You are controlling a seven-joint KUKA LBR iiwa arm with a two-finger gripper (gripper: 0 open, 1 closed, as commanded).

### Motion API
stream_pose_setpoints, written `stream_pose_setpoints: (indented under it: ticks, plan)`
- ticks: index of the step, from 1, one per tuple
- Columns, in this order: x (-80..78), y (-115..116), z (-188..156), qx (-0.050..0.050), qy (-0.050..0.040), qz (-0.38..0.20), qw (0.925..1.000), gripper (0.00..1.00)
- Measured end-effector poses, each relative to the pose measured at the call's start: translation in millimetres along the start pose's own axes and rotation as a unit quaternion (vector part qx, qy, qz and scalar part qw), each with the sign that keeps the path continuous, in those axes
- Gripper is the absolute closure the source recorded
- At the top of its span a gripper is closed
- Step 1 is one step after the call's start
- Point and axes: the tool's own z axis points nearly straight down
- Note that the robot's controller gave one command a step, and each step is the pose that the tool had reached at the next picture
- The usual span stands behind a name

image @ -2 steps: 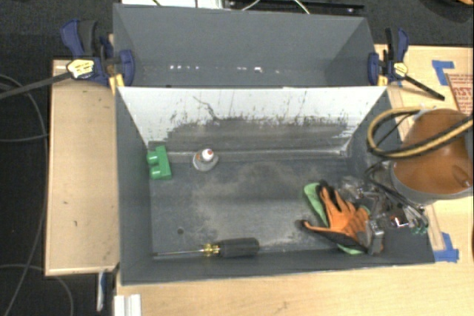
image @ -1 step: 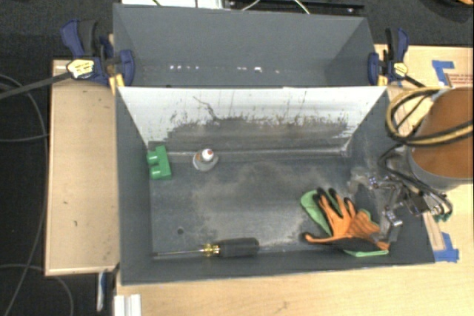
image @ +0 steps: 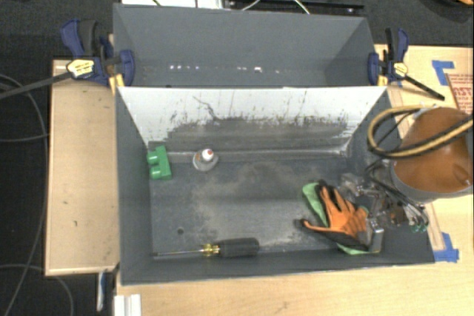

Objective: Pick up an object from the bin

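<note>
My gripper point(image: 372, 224) is low in the bin's front right corner, right on top of an orange and green work glove point(image: 331, 212). The glove lies crumpled on the floor, spreading left from under the gripper, and its right part is hidden by the gripper. A screwdriver point(image: 226, 248) with a black handle and a yellow collar lies along the front wall, well to the left of the gripper.
A green block point(image: 158, 163) sits at the left wall. A small round silver thing with a red spot point(image: 204, 158) lies just right of it. The arm with its orange cover and cables comes in over the right rim.
</note>
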Motion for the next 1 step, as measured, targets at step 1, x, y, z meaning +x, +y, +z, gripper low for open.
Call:
stream_pose_setpoints:
  ticks: [1]
  plan:
    - [4.0,-6.4,0.7,-0.001,-0.0021,-0.104,0.9945,0.0]
